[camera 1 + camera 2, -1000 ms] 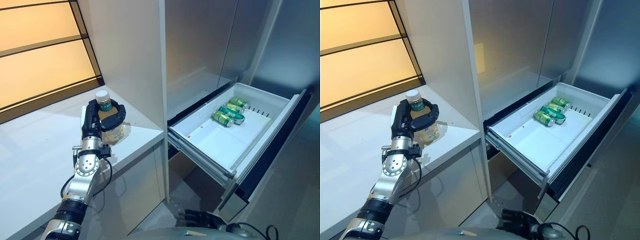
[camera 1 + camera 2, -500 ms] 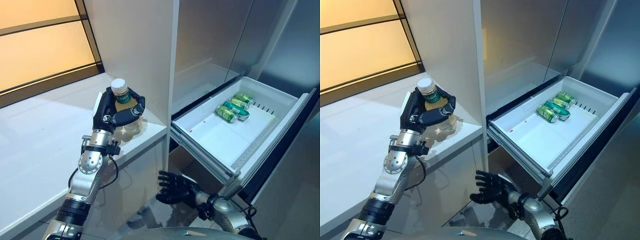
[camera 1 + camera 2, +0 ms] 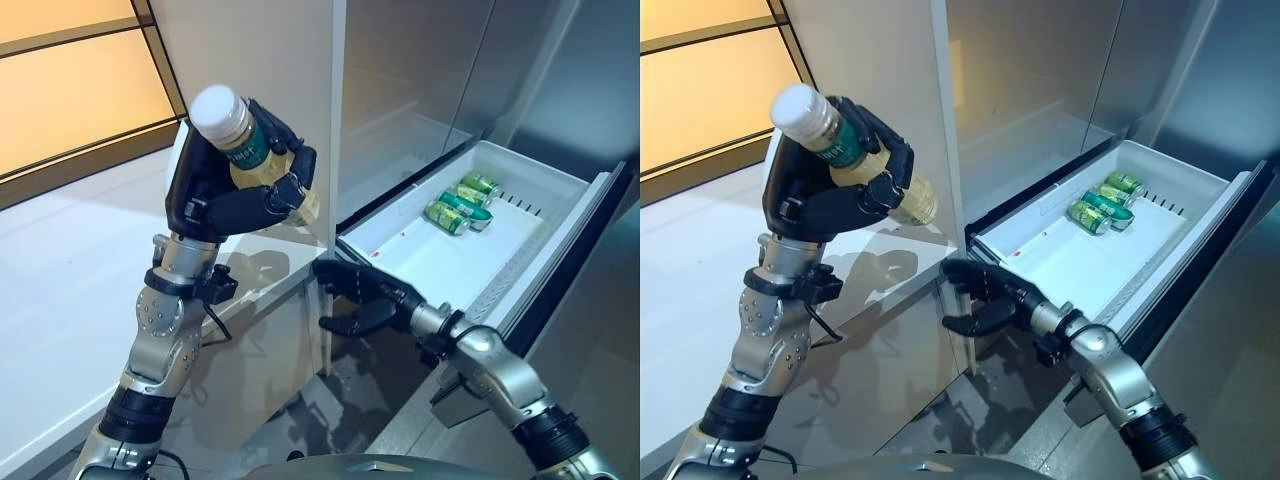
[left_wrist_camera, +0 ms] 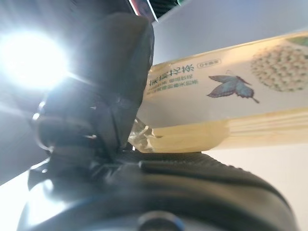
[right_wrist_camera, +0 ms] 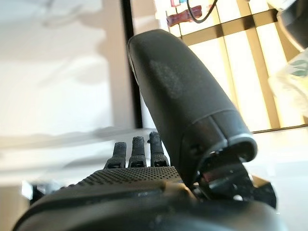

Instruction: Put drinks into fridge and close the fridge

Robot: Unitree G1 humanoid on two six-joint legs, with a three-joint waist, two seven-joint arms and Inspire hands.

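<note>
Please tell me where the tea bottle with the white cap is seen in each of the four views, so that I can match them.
Left eye view: tea bottle upper left, tilted, gripped in the left hand.
Right eye view: same bottle, upper left.
Left wrist view: its label and pale tea cross the picture, very close.
Right wrist view: only an unclear pale shape at one edge, perhaps the bottle.
Shared landmark: open fridge drawer holding green cans.
</note>
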